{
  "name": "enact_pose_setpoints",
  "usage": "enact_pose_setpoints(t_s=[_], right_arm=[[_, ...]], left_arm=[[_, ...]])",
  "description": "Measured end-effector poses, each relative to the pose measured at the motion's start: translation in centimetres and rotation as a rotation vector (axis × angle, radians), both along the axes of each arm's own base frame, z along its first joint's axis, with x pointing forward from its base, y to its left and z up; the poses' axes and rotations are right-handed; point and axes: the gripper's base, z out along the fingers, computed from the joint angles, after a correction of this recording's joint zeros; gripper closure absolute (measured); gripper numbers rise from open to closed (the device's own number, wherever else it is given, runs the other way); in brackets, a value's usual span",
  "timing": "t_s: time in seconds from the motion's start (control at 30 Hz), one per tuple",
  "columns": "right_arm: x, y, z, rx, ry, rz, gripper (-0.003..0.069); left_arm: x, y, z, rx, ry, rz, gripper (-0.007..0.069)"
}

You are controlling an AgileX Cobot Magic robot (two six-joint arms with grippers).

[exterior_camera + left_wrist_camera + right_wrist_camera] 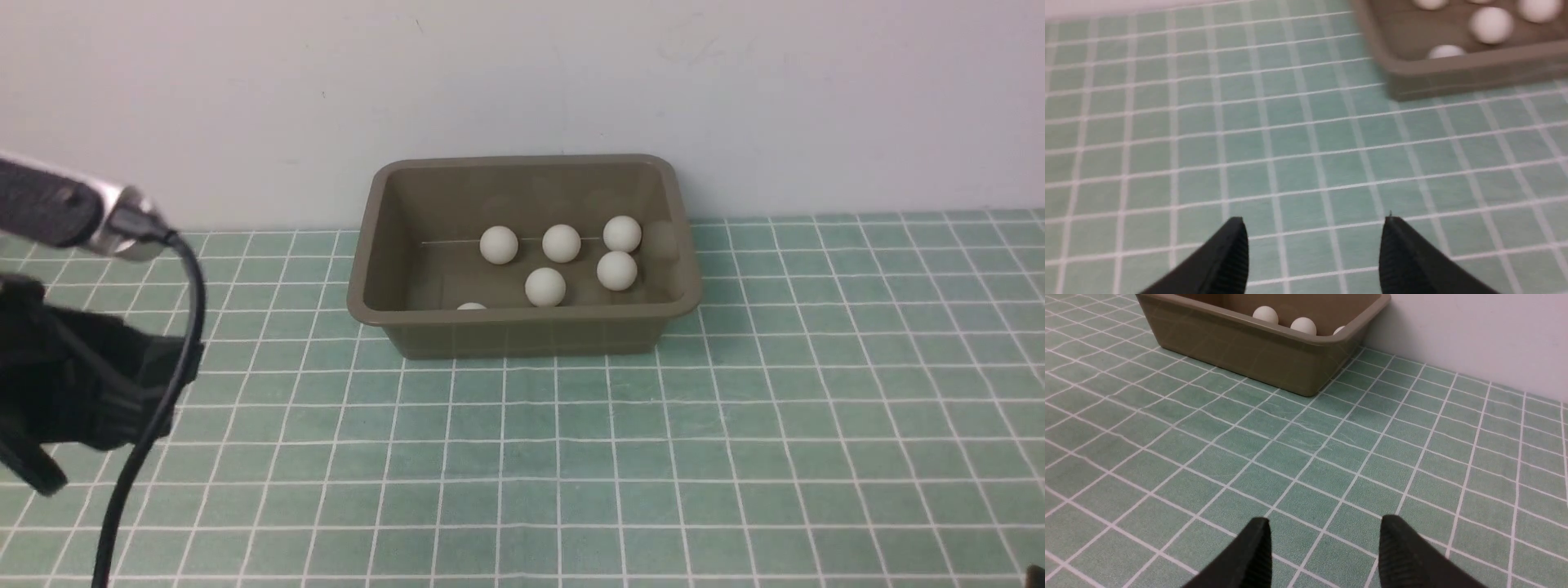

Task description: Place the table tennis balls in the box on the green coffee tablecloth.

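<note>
Since all the white balls I can find are inside the box (522,331), the job looks done or very nearly done. The box sits on the green coffee tablecloth (735,425), up at 12 o'clock in the front view, close to the wall (522,82).

Five table tennis balls (561,242) are easy to see on the box floor. Three make a row along the back, and two more lie a bit nearer. A sixth ball (471,307) peeks over the near wall at about 7 o'clock inside the box. Only its top shows, so it is probably a ball, but I cannot be fully sure.

No ball lies on the cloth in any of the three views.

The left gripper (1314,228) hangs over bare cloth, with the box off at about 1 o'clock in its own picture. Its jaws are spread apart and hold nothing. In the front view the left arm (73,392) is out at 9 o'clock, well apart from the box.

The right gripper (1325,526) is over bare cloth too. Its jaws also stand apart, with nothing between them.

I think nothing is left to pick up. The arms may only need to rest.
</note>
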Motion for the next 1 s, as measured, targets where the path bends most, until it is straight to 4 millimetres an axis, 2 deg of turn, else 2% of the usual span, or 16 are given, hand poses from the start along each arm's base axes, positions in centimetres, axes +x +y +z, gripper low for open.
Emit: enact_pose_setpoints(t_s=[0.27,0.43,0.6,0.87,1.0], right_arm=[[0.0,0.0,0.0,0.000,0.000,0.000,0.0321],[0.0,0.0,0.0,0.000,0.000,0.000,0.0321],[0.0,0.0,0.0,0.000,0.000,0.000,0.0321],[0.0,0.0,0.0,0.000,-0.001,0.000,0.0322],[0.0,0.0,0.0,0.000,-0.001,0.000,0.0322]], left_arm=[[-2.9,1.6,-2.6,0.048,-0.080,0.122,0.0230],[-4.6,1.5,-3.3,0.093,-0.164,0.126,0.0230],[-6.4,1.4,-5.0,0.103,-0.268,0.162,0.0230],[-8.4,1.1,-7.7,0.109,-0.331,0.172,0.0230],[-9.2,0.9,-8.3,0.114,-0.378,0.174,0.0230]])
